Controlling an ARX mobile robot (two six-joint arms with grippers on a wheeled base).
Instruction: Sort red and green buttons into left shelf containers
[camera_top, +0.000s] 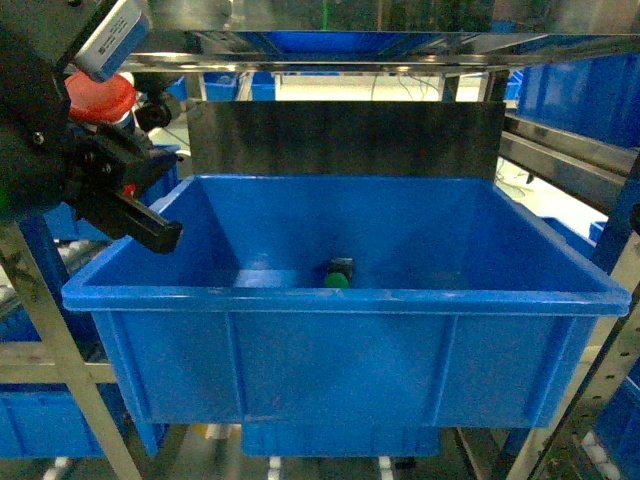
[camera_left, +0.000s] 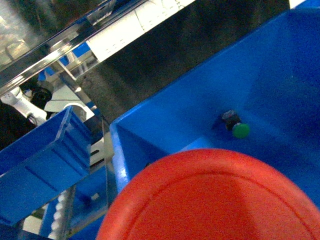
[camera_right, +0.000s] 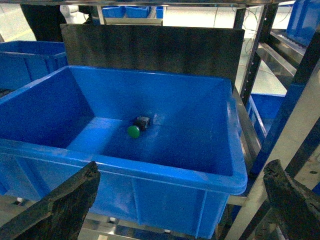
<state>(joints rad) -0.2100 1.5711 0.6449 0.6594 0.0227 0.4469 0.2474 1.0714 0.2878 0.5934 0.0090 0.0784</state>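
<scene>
With the green button (camera_top: 339, 274) already lying on the floor of the blue bin (camera_top: 345, 298), the left gripper (camera_top: 125, 175), clamped on the red button (camera_top: 98, 97), hovers by the bin's left rim and next needs to carry it to its container, while the right gripper (camera_right: 175, 200) hangs spread apart, holding nothing.

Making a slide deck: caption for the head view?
Left gripper holds the red button beside the blue bin; green button already inside.
</scene>
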